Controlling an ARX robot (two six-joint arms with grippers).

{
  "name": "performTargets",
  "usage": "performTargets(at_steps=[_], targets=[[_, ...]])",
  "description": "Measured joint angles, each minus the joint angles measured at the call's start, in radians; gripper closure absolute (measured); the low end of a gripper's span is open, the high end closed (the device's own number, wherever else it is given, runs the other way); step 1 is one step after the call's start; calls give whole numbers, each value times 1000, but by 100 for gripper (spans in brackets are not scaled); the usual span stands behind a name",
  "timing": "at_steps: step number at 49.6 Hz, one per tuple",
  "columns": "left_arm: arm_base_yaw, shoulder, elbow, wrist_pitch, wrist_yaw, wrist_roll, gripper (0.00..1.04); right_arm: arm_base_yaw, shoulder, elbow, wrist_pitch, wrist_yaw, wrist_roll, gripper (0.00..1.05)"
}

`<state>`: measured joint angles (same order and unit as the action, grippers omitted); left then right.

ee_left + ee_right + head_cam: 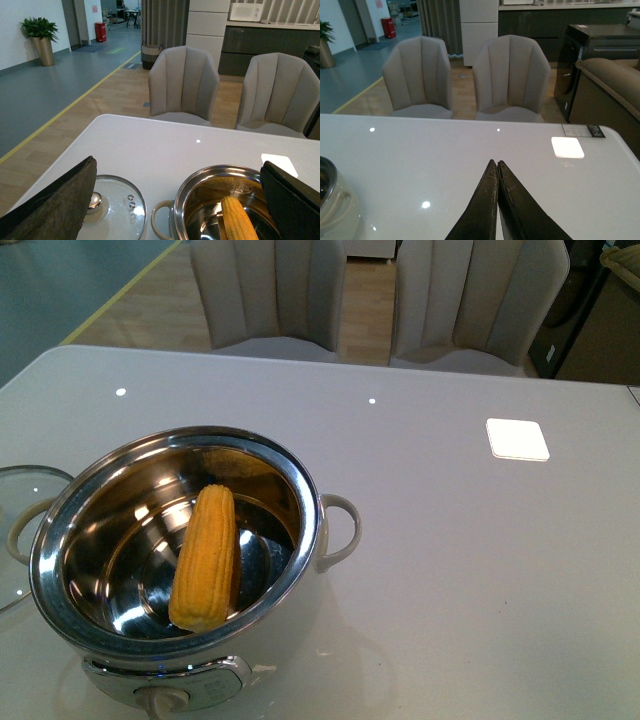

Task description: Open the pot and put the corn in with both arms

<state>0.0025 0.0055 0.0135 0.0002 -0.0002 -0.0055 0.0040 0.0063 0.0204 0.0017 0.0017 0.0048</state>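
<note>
The steel pot (60,570) stands open at the front left of the white table, cream handle (340,530) on its right. The corn (205,558) lies inside it, leaning against the far wall. In the left wrist view the pot (187,192) and corn (239,220) show between my left gripper's (180,200) wide-open, empty fingers (60,200). The glass lid (117,212) lies on the table beside the pot, and its edge shows in the front view (20,480). My right gripper (496,165) is shut and empty over bare table; the pot's cream handle (335,207) shows at that view's edge.
Two grey chairs (270,290) stand behind the table's far edge. A bright light patch (517,438) reflects on the table at the right. Neither arm shows in the front view.
</note>
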Motion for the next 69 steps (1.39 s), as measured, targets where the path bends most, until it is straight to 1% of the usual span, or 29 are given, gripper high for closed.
performTargets(at_steps=[9,11,15,16,21,26,30,35,37,39,69], targets=[[0,0,0,0,0,0,7,0,0,0,0,0,0,103],[0,0,0,0,0,0,7,0,0,0,0,0,-1,99],[0,0,0,0,0,0,7,0,0,0,0,0,-2,85],[0,0,0,0,0,0,7,0,0,0,0,0,-2,83],[0,0,0,0,0,0,7,0,0,0,0,0,-2,64],[0,0,0,0,0,0,7,0,0,0,0,0,-2,50],[0,0,0,0,0,0,7,0,0,0,0,0,-2,36],[0,0,0,0,0,0,7,0,0,0,0,0,-2,12],[0,0,0,0,0,0,7,0,0,0,0,0,-1,7],[0,0,0,0,0,0,7,0,0,0,0,0,-2,9],[0,0,0,0,0,0,7,0,0,0,0,0,-2,9]])
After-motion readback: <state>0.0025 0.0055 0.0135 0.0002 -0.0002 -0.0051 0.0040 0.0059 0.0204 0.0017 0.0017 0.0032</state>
